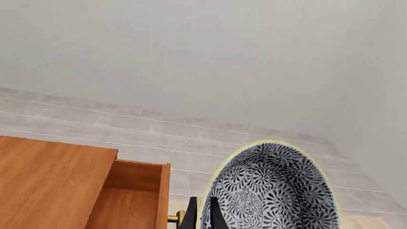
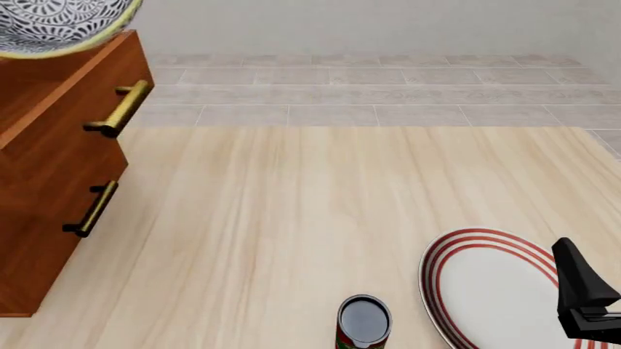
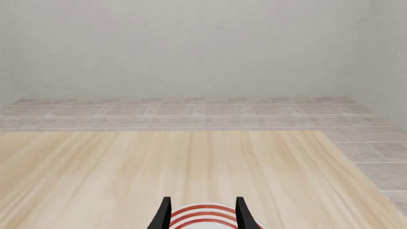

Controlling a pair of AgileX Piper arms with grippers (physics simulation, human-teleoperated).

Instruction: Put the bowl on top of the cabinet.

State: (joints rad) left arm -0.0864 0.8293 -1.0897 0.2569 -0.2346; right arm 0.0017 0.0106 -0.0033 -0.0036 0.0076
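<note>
The blue-grey patterned bowl [image 1: 273, 191] with its yellowish rim hangs tilted in my left gripper [image 1: 203, 206], which is shut on the rim with one finger inside and one outside. In the front view the bowl [image 2: 54, 25] shows at the top left corner, over the front edge of the reddish-brown cabinet [image 2: 54, 160]. The frames do not show whether it touches the wood. The left wrist view shows the cabinet top [image 1: 45, 181] beside the bowl, with the top drawer [image 1: 130, 200] pulled out. My right gripper [image 3: 203, 212] is open, low over the plate.
A white plate with red rings [image 2: 495, 287] lies at the front right of the wooden table. A small dark can [image 2: 364, 321] stands at the front middle. Brass bar handles [image 2: 121, 109] stick out from the cabinet's front. Grey tiles run along the far wall.
</note>
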